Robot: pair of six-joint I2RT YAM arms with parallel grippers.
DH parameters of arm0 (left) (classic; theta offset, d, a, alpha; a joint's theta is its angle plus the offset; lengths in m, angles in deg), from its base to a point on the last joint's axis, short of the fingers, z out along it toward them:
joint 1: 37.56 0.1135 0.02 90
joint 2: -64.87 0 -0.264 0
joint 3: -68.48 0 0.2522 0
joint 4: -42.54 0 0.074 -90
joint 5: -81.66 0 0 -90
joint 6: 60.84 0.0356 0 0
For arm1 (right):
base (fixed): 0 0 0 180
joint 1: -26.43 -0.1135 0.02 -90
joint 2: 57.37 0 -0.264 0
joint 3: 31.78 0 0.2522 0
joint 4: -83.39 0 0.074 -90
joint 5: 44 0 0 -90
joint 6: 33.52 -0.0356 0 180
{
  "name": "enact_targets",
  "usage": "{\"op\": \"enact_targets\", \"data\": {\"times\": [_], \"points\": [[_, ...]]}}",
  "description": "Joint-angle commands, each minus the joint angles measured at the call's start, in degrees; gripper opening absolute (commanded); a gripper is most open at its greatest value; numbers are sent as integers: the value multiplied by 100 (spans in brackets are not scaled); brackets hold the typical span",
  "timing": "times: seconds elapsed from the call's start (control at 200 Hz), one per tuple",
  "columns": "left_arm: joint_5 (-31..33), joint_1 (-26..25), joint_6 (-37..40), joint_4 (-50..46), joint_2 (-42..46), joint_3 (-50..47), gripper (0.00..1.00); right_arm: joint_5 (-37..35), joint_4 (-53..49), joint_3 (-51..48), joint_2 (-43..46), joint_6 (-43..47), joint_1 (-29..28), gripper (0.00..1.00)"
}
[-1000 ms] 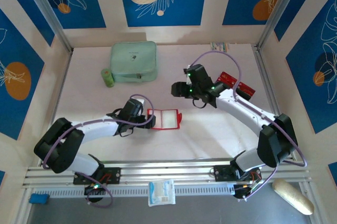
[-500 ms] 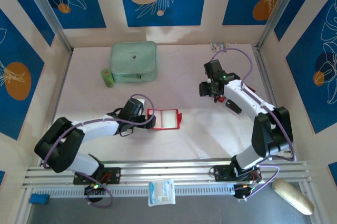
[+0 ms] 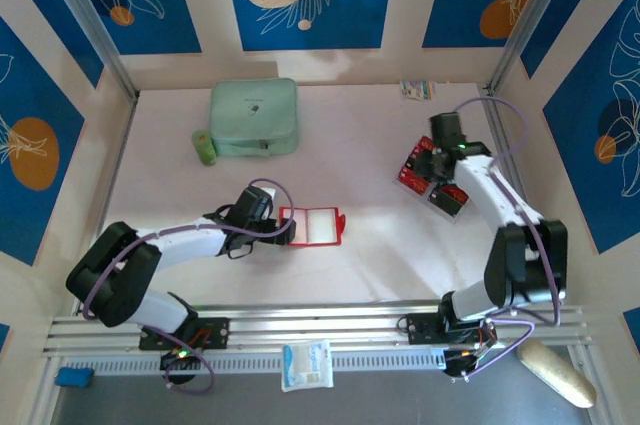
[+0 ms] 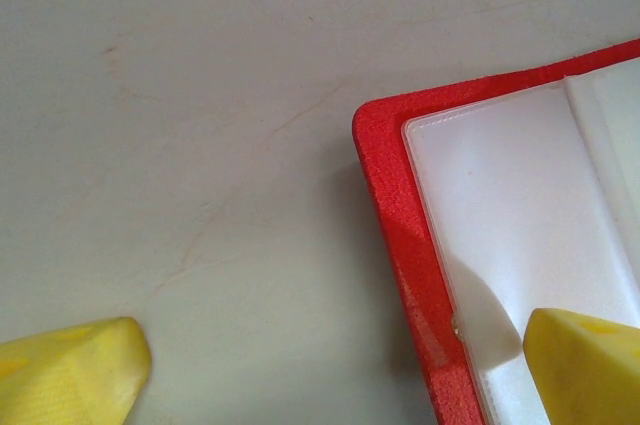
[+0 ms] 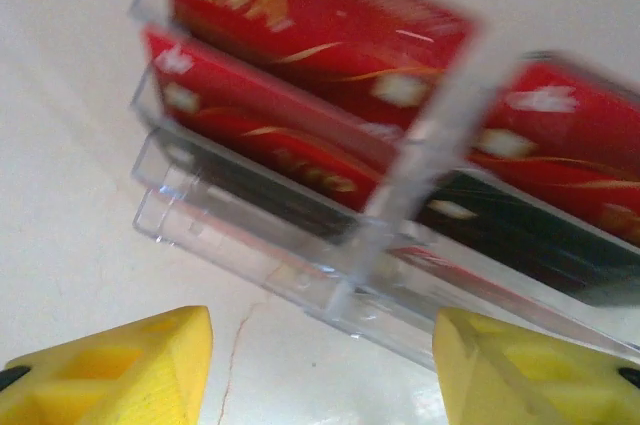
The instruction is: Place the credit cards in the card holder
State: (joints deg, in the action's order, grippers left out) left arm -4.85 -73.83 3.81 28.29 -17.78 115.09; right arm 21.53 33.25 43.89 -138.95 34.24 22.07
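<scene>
The card holder lies unfolded near the table's middle, red with clear inner sleeves. My left gripper is at its left edge, open. In the left wrist view one yellow fingertip rests over the clear sleeve, the other on bare table, with the holder's red rim between them. The credit cards, red with dark bands, stand in a clear tiered stand at the right. My right gripper is moving above that stand, part open and holding nothing; the cards show a little beyond its fingers.
A mint-green case sits at the back left with a small green cylinder beside it. A small packet lies at the back wall. Walls and rails enclose the table.
My right arm has swung from the table's middle out to the right, over the card stand. The left arm and the card holder have not moved.
</scene>
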Motion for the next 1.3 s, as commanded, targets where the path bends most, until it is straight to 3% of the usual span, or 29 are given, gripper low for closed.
{"op": "enact_targets", "data": {"times": [0.0, 0.16, 0.305, 0.55, 0.92, 1.295], "points": [[52, 42, 108, -83, -249, 12, 100, 608, 227, -178, 620, -571, 607, 62], [21, 49, 83, 17, -301, -14, 100, 1039, 335, -526, 1065, -1188, 1673, 70], [-12, 48, 57, 75, -304, -41, 100, 1719, 750, -1081, 1337, -1735, 2651, 85], [-23, 49, 56, 83, -287, -50, 100, 3244, 1849, -1792, 1066, -2172, 3466, 87], [-23, 45, 47, 67, -234, -48, 100, 3950, 2811, -2211, 574, -2461, 3452, 87], [-32, 51, 27, 102, -242, -67, 100, 3828, 3172, -2533, 489, -2597, 2537, 86]]}}
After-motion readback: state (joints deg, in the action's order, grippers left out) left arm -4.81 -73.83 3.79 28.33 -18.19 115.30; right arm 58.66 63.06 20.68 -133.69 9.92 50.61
